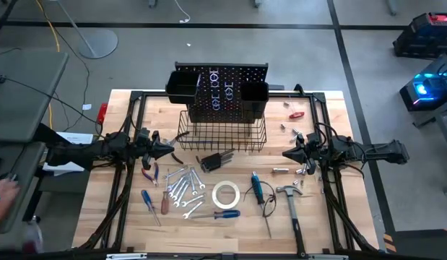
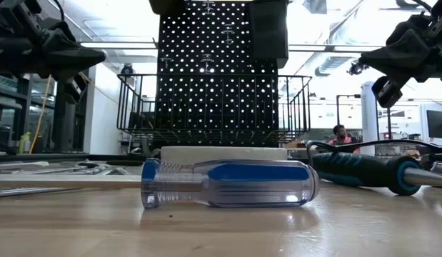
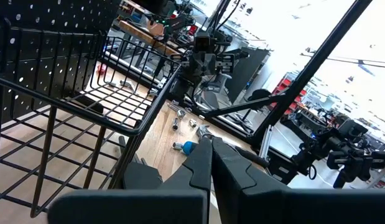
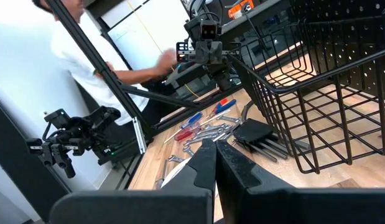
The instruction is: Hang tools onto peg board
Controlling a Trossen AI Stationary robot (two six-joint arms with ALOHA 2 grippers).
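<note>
On the peg board (image 1: pixel 224 90): 2 bins (image 1: pixel 183 84).

Tools (image 1: pixel 209 193) on table (image 1: pixel 331 217) before peg board (image 1: pixel 227 90)

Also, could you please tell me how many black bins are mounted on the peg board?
2. One bin hangs at the peg board's left edge, the other right of its middle; none seems hidden.

Person in white shirt (image 4: pixel 86 43) — beyond table
</note>
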